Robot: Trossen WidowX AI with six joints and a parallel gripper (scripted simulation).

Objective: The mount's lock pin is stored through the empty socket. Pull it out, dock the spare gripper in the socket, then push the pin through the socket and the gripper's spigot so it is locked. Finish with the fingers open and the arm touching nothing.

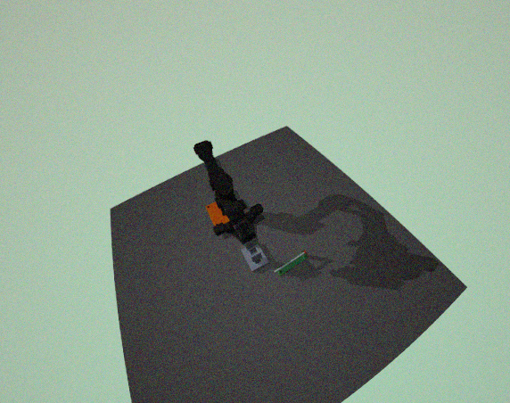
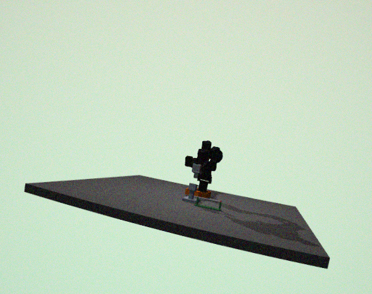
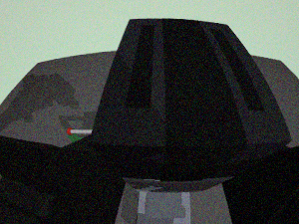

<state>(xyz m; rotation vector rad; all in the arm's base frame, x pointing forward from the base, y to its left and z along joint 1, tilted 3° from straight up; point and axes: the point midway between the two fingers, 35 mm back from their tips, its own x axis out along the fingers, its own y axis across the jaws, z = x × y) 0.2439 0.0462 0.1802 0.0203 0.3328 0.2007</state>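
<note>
My gripper (image 1: pixel 246 234) (image 2: pixel 198 164) is shut on the spare gripper, a grey block (image 2: pixel 196 168) with a narrower part pointing down. It hangs above the mount, with a gap below it in the exterior view. The mount (image 1: pixel 249 262) (image 2: pixel 186 198) is a pale grey plate with an upright socket (image 2: pixel 192 191). The pale lock pin (image 1: pixel 291 260) (image 2: pixel 209 200) (image 3: pixel 81 131) has a red end and lies along the top of a green rack (image 1: pixel 292 265) (image 2: pixel 208 207), out of the socket. The fingertips and their grip are hidden in the wrist view.
The orange base (image 1: pixel 217 215) (image 2: pixel 203 194) of the arm stands behind the mount. The green rack stands close beside the mount, to its right in the top and exterior views. The arm's shadow falls across the dark table (image 1: pixel 187 303) (image 2: pixel 104 195) to the right.
</note>
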